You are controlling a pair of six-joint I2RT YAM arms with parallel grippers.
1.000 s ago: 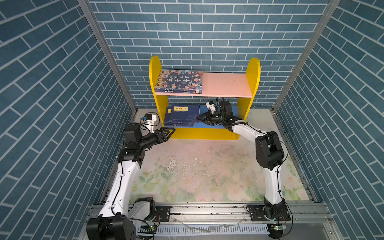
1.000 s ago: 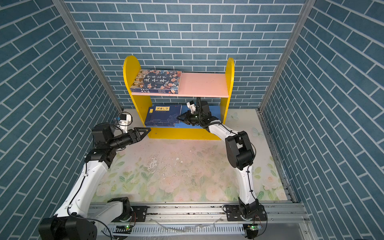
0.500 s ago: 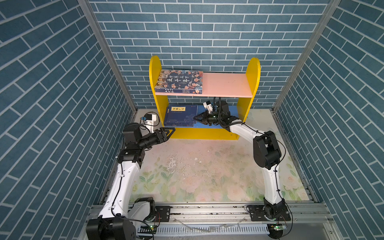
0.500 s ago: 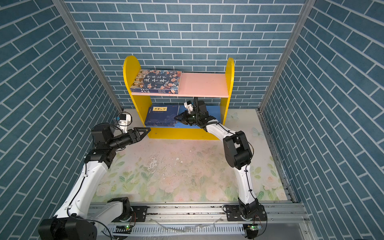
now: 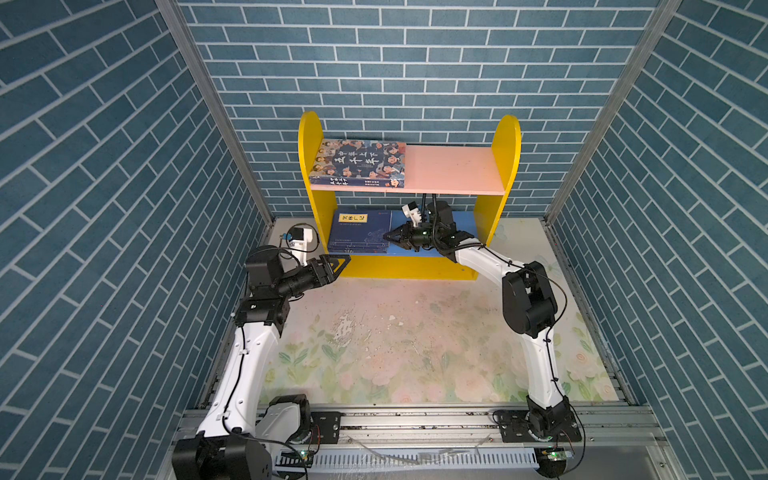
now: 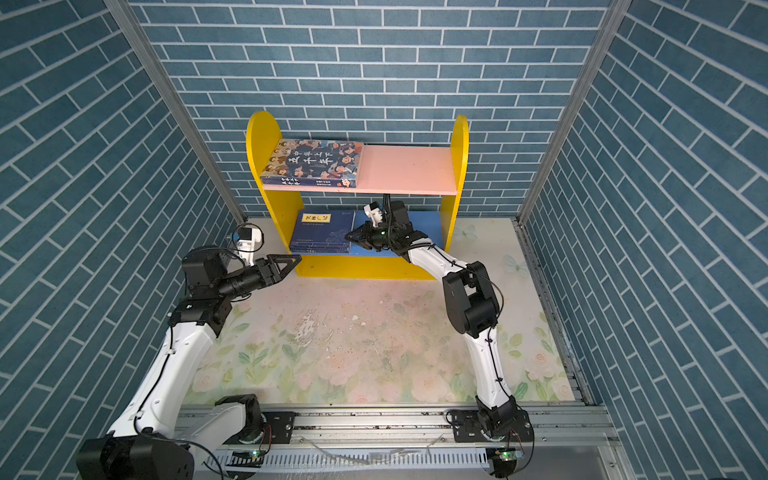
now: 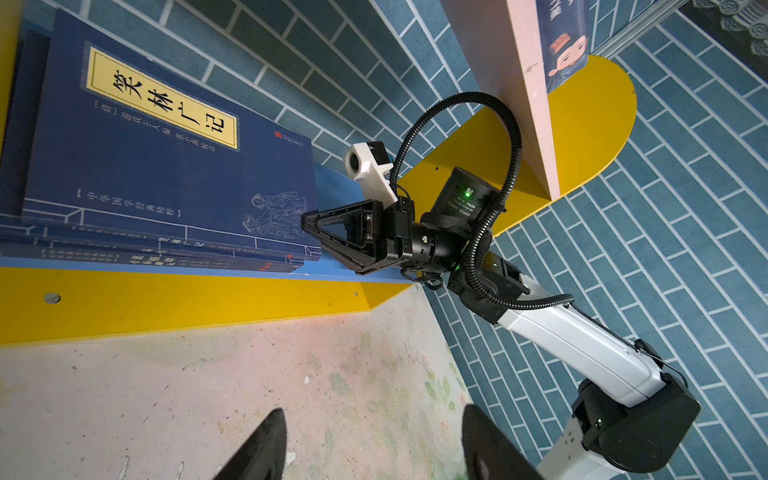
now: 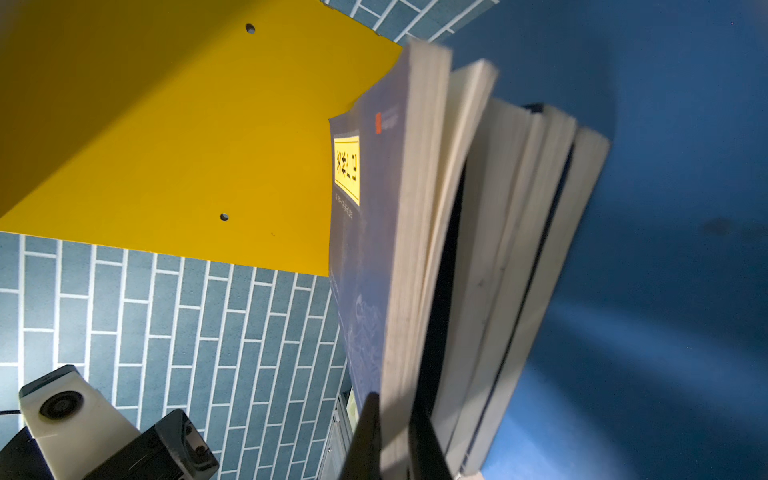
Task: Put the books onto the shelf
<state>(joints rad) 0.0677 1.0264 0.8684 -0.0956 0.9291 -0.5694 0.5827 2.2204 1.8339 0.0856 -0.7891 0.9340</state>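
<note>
The navy books (image 5: 359,232) are stacked at 9 o'clock on the blue board (image 6: 428,221) of the shelf (image 5: 505,158). Their page edges are touched by the right end effector (image 5: 386,236), closed on the top book, holding it. The left end effector (image 5: 343,262) is spread wide, empty. Light, floppy books are guessed; the spine is best gripped.

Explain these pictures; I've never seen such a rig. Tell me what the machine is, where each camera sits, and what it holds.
Two robot arms stand at a floral table, each ending in a two-fingered gripper. Two pictures look down from overhead; two come from cameras on the wrists. On the yellow shelf, a cartoon-face book lies on the pink board, a stack of navy books on the blue board. The right gripper pinches the edge of the top navy book. The left gripper is open and empty, before the shelf.
</note>
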